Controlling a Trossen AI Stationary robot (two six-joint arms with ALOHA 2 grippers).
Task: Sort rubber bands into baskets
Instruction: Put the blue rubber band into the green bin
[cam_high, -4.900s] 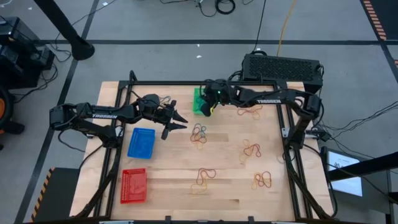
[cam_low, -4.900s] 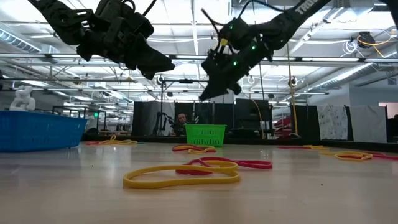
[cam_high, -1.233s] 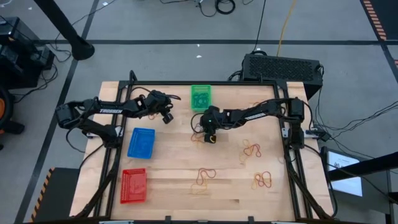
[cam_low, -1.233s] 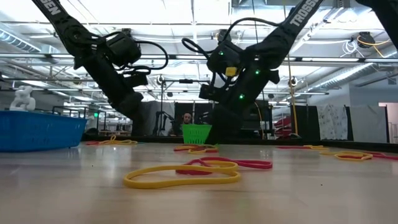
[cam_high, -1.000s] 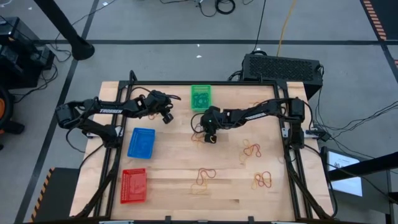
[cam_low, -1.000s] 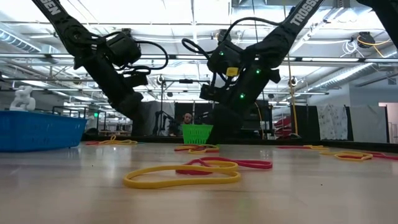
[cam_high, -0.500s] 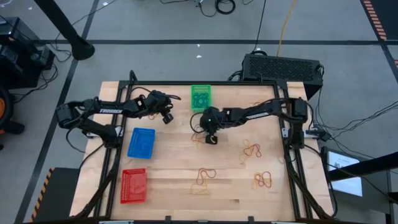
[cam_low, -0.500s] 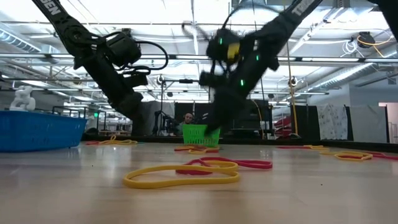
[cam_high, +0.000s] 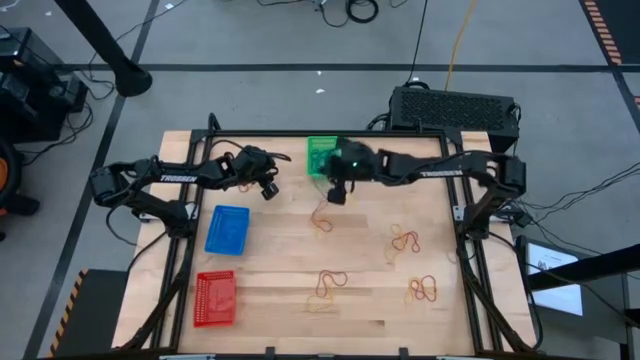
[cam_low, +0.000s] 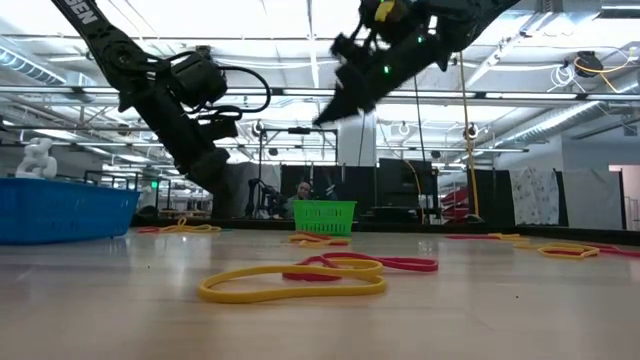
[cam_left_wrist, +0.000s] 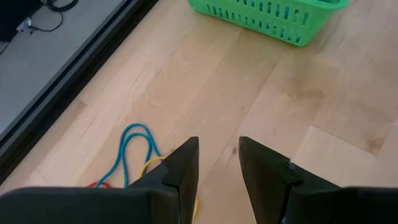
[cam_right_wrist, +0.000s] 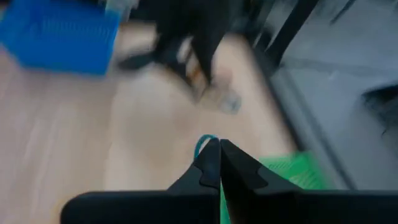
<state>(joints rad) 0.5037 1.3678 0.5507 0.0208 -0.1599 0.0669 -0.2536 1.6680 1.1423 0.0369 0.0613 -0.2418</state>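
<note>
You're mid-carry here: the right gripper (cam_high: 337, 193) is up off the table right at the near edge of the green basket (cam_high: 322, 155), fingers pinched together on a thin teal rubber band (cam_right_wrist: 203, 144) that pokes out from the tips in the right wrist view. So the step in hand looks like the drop into green. Next you'd want the tips fully over the basket's inside before letting go, since a band that light can cling to a finger or flick past the rim.

Your left gripper (cam_high: 268, 190) is parked low on the far side of the green basket from the right arm, fingers (cam_left_wrist: 181, 167) a little apart and holding nothing, with a small teal and yellow tangle (cam_left_wrist: 138, 148) lying just in front.

Plenty of loose bands (cam_high: 407, 241) remain, well away from the green basket.
</note>
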